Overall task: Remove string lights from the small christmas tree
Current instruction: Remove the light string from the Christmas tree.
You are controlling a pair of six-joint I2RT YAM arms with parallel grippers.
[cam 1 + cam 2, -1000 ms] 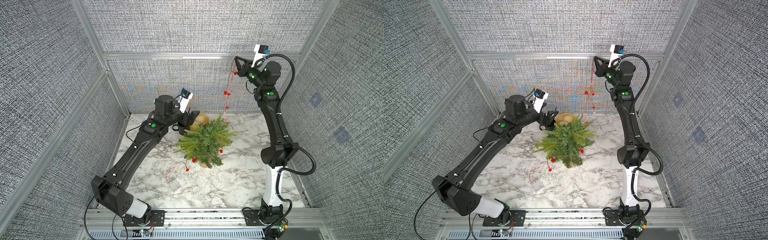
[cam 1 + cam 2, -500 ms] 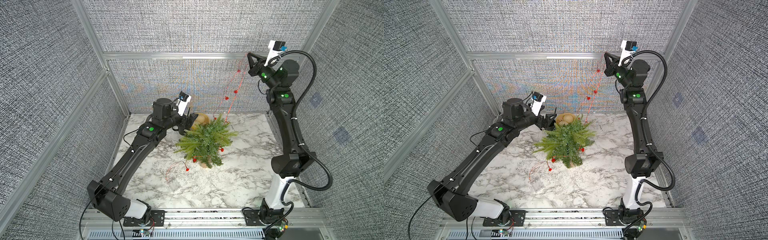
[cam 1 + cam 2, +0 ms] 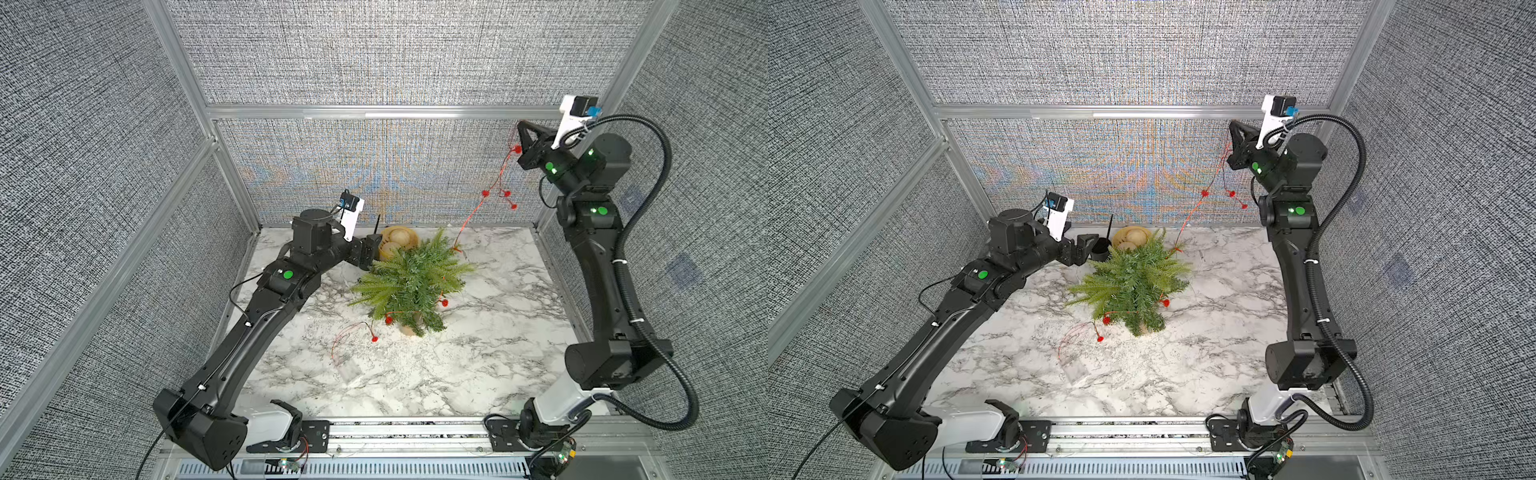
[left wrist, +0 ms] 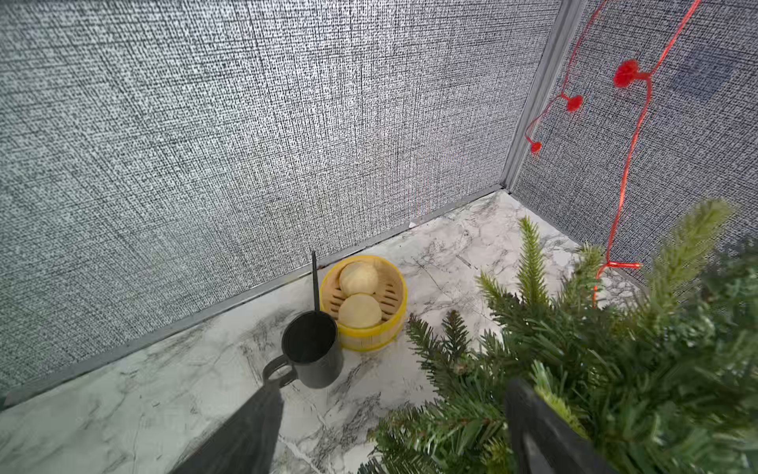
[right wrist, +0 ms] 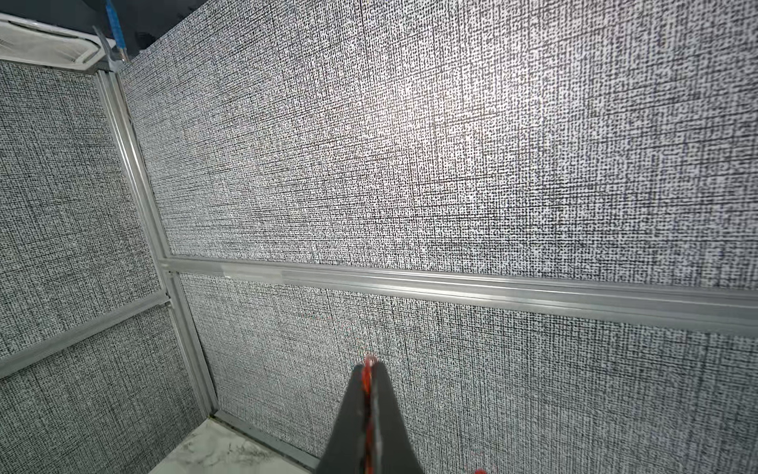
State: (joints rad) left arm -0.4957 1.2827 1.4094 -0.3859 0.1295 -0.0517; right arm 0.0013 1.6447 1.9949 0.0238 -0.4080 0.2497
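The small christmas tree (image 3: 411, 286) (image 3: 1133, 282) stands mid-table on marble, its fronds filling one side of the left wrist view (image 4: 615, 369). The string lights (image 3: 471, 216) (image 3: 1190, 216) rise as a thin red wire from the tree's back right side to my right gripper (image 3: 519, 124) (image 3: 1231, 124). That gripper is held high near the back wall, shut on the wire (image 5: 366, 377). More bulbs (image 3: 389, 320) hang at the tree's front. The clear battery box (image 3: 349, 370) lies on the table. My left gripper (image 3: 370, 251) (image 4: 393, 385) stands open at the tree's back left, holding nothing.
A black mug (image 4: 313, 353) (image 3: 1100, 251) with a black stick in it and a yellow steamer basket (image 4: 400, 303) (image 3: 411, 237) holding two buns stand against the back wall, just behind the tree and beside the left gripper. Grey panels wall in the table on three sides.
The right arm has swung to the right and stayed high, drawing the wire out slantwise from the tree. The left arm has drawn back a little to the left, away from the tree.
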